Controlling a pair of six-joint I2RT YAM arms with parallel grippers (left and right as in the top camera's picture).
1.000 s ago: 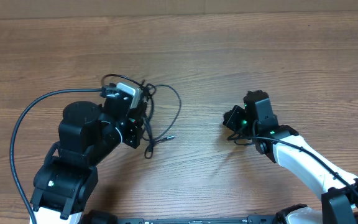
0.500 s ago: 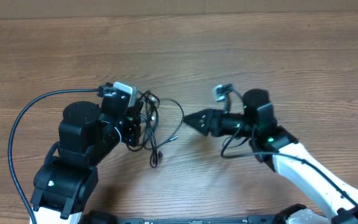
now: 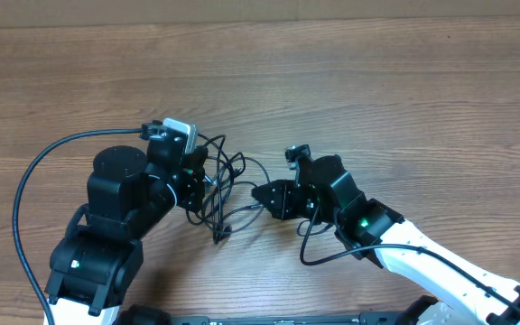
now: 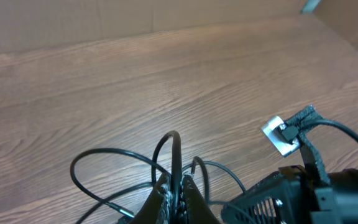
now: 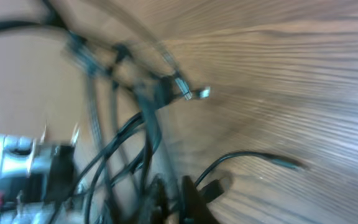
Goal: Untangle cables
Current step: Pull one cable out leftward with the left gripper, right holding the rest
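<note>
Two robot arms meet over a knot of black cables (image 3: pixel 219 200) near the middle of a wooden table (image 3: pixel 332 90). The left gripper (image 3: pixel 208 183) is clamped onto the bundle. Its wrist camera shows the left gripper (image 4: pixel 178 190) with its fingers pressed together, a cord rising in a narrow loop from between them, and more of the cables (image 4: pixel 107 151) arching in a wider loop over the table (image 4: pixel 135 74) to one side. From above, the loose loops spread out from that grip toward the right arm, and one strand trails down to a small plug end (image 3: pixel 222 236) hanging above the wood. The right gripper (image 3: pixel 260 193) points at the tangle from the other side, its tips drawn to a point just beside the nearest loop. The right wrist view is badly blurred: the right gripper (image 5: pixel 174 196) sits low in the frame with its fingers close together, and several strands of the cables (image 5: pixel 146 124) cross just ahead of it. A metal-tipped plug (image 5: pixel 194 94) juts out of the tangle. The blur hides whether any cord is caught between those fingers.
</note>
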